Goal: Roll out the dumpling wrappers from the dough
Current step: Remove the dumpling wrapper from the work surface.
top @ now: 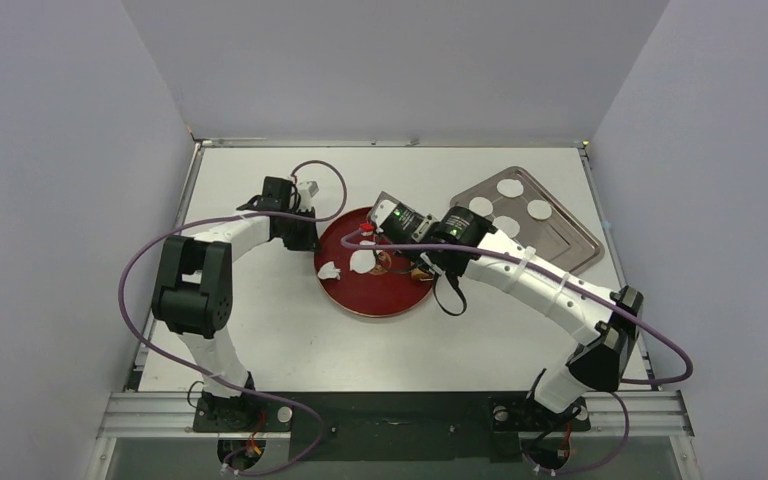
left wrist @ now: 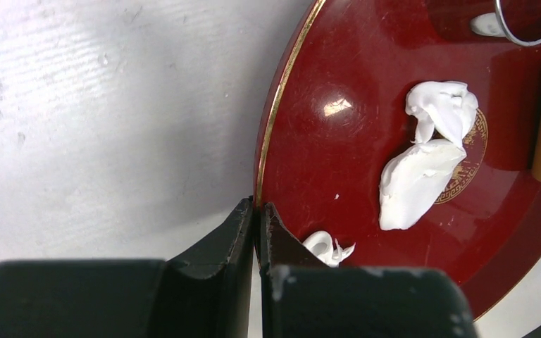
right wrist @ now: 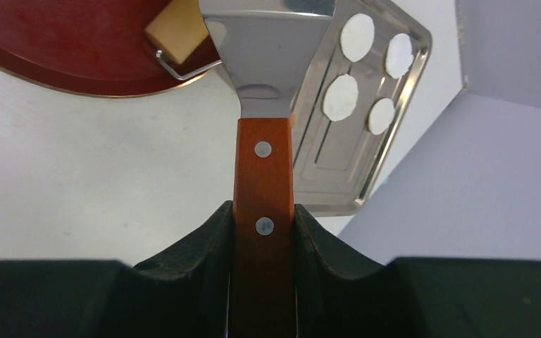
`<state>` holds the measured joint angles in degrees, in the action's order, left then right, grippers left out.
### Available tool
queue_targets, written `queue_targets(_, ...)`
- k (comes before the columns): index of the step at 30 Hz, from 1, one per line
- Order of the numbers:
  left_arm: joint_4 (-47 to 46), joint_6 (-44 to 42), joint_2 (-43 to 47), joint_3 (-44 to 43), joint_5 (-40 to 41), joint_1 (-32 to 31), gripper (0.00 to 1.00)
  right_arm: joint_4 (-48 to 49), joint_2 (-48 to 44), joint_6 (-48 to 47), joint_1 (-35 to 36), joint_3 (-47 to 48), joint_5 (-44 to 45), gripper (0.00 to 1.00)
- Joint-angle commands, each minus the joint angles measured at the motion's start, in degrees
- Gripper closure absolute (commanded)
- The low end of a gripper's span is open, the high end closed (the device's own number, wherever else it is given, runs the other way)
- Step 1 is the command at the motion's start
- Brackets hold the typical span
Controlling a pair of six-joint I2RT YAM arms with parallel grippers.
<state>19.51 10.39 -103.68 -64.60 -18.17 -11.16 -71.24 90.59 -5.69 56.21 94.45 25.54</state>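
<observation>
**Grips.** The left gripper [left wrist: 257, 210] has its fingers clenched on the rim of the red plate [left wrist: 303, 141], at about the plate's 9 o'clock in the overhead view. The right gripper [right wrist: 263, 218] grasps the wooden handle of a spatula [right wrist: 271, 63], with its fingers pressed to both sides. The blade reaches in over the plate from the 2 o'clock rim, beside a wooden roller [right wrist: 176, 32]. The blade tip is out of view, so I cannot tell whether it touches anything.

**Materials.** The dough [left wrist: 423, 169] lies as a folded white lump near the plate's middle. A small scrap [left wrist: 327, 248] lies just beside the left fingers. Four dumpling wrappers [right wrist: 341, 97] rest on the metal tray [right wrist: 338, 162], at 2 o'clock from the plate on the table [right wrist: 77, 162].

**Judgement.** The step appears to be working the dough loose with the blade.

**Recommendations.**
- Hold the rim pinch firm so the plate cannot slide.
- Bring the blade in low and nearly flat, with its leading edge on the lacquer.
- Push toward the held rim.
- Go slowly, because the dough looks soft and tacky and may smear or fold further.
- Mind the roller beside the blade.
</observation>
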Motion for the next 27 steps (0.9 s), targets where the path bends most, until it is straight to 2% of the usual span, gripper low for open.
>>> queue_targets(1,3.8,-7.7,-1.5,-5.0,-8.3,0.9,0.98,10.2,-3.8,-11.1,-0.1,-4.4,7.4,1.0)
queue_targets(7,6.4,-12.4,-4.2,-5.9,-11.0,1.4,0.98,18.1,-6.1,-17.5,0.8,-10.2,4.8,1.0)
queue_targets(12,7.3,-13.6,-6.0,-6.4,-12.3,1.8,0.98,20.6,-6.9,-23.2,0.5,-14.7,3.8,1.0)
queue_targets(22,8.9,-13.4,-7.7,-7.4,-13.9,2.5,0.98,25.5,-6.3,-25.2,0.9,-18.0,2.0,1.0)
queue_targets(27,8.8,-12.7,-8.0,-7.5,-13.8,2.6,0.98,26.6,-4.8,-26.6,2.2,-19.3,4.3,1.0)
